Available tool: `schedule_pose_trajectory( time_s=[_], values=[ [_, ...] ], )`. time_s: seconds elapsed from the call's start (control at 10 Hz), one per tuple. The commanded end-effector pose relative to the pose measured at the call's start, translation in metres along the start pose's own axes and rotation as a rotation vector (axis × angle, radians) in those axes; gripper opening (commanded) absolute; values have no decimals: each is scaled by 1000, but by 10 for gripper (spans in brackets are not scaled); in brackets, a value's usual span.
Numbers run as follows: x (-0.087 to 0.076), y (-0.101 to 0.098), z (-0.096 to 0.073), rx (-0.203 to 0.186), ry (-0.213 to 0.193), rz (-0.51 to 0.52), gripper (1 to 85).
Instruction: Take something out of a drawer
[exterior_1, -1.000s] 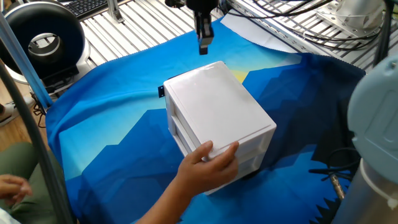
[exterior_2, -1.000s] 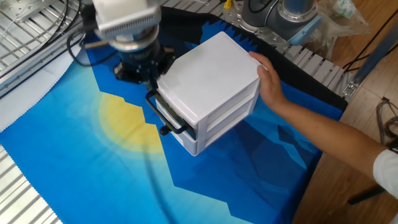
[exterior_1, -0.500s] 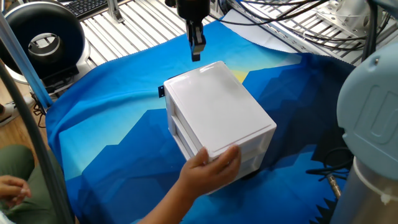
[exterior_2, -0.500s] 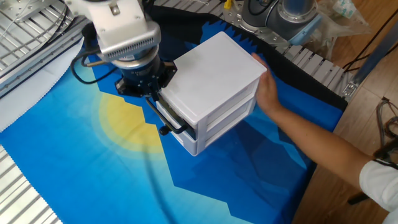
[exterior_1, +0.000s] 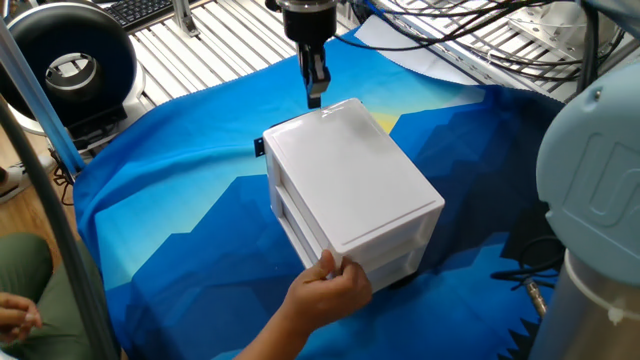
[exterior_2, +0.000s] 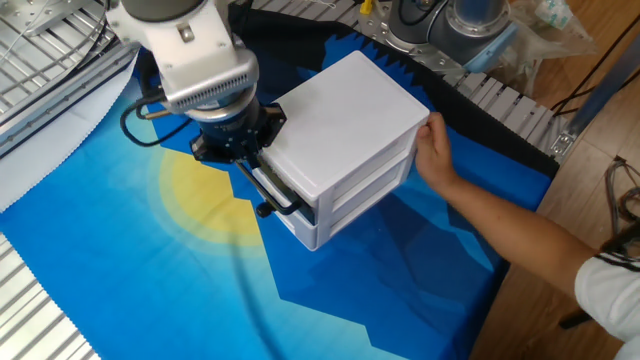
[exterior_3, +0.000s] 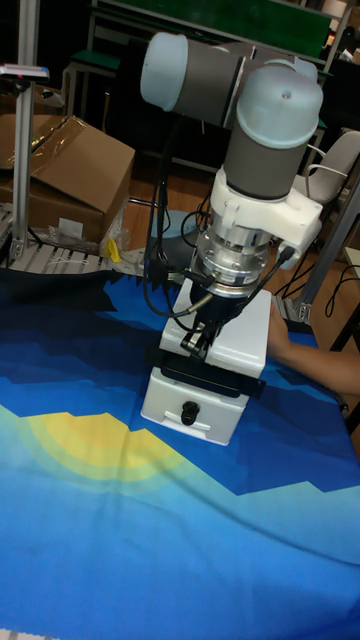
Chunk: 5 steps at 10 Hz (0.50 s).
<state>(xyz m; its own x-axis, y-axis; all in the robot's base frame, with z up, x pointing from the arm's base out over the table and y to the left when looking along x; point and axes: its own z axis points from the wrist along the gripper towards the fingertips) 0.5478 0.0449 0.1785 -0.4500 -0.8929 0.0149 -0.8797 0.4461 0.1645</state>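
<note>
At the near edge of the desk in one fixed view, a person's hand (exterior_1: 325, 292) presses against the back of the white cabinet (exterior_1: 350, 185). In my judgement it braces the cabinet so it will not slide when its front is pulled. The cabinet stands upright on the blue cloth (exterior_1: 190, 230). Its long axis runs from the hand toward the far side, where its handled front faces the robot. At that front, the gripper (exterior_3: 203, 335) hangs over the drawer (exterior_3: 208, 365), fingers pointing down at the black handle (exterior_2: 268, 192), probably to hook it. The jaws are pressed together. The drawer looks shut, and the cube is not visible, presumably inside it.
</note>
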Motion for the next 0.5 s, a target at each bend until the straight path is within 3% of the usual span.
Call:
schedule_pose_trajectory(
  time_s=[0.0,0.4],
  values=[
    [-2,2,8,-24,-7,-20,10],
    [-3,12,14,-67,-16,-42,10]
  ],
)
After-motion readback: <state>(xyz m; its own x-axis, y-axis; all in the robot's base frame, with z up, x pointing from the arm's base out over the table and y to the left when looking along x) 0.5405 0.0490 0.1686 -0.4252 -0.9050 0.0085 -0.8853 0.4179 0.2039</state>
